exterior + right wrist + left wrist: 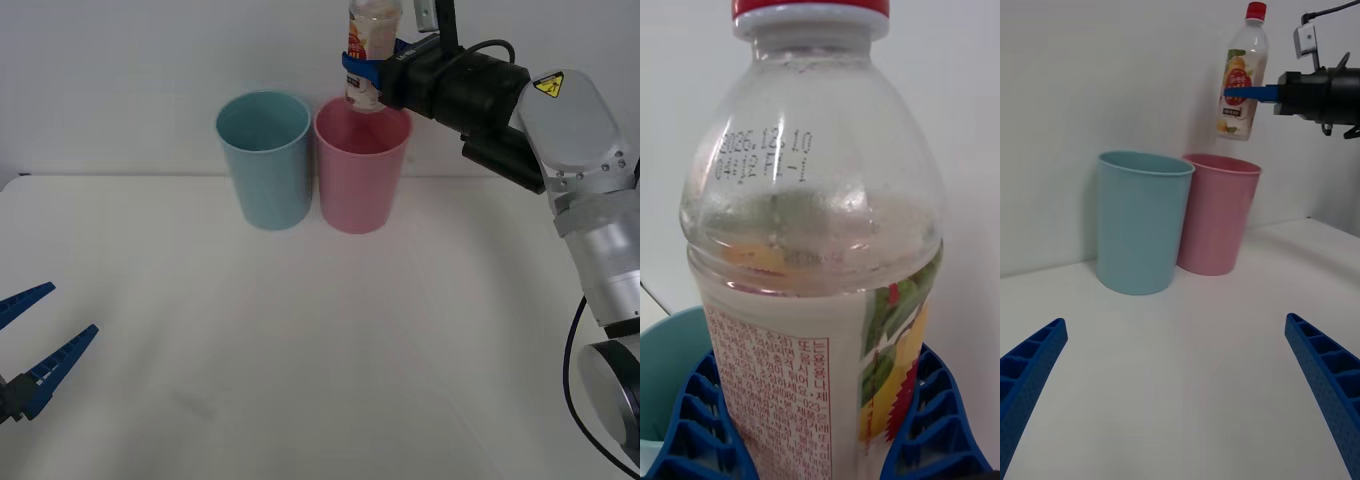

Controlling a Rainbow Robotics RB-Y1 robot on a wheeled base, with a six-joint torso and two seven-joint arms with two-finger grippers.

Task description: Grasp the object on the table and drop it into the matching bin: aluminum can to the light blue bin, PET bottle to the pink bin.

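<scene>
My right gripper (pixel 362 68) is shut on the PET bottle (pixel 371 50), a small clear bottle with a red cap and pale orange-pink label, holding it upright right above the pink bin (pixel 361 170). From the left wrist, the PET bottle (pixel 1241 75) hangs over the pink bin (pixel 1217 214) with the right gripper (pixel 1241 93) around its label. Blue fingers (pixel 692 427) clamp the PET bottle (pixel 812 247) close up. The light blue bin (pixel 265 160) stands just left of the pink one. My left gripper (pixel 25 345) hangs open at the table's near left.
The white table (pixel 300 350) spreads wide in front of the two bins, which stand side by side near the back wall. The light blue bin (pixel 1142 221) nearly touches the pink one.
</scene>
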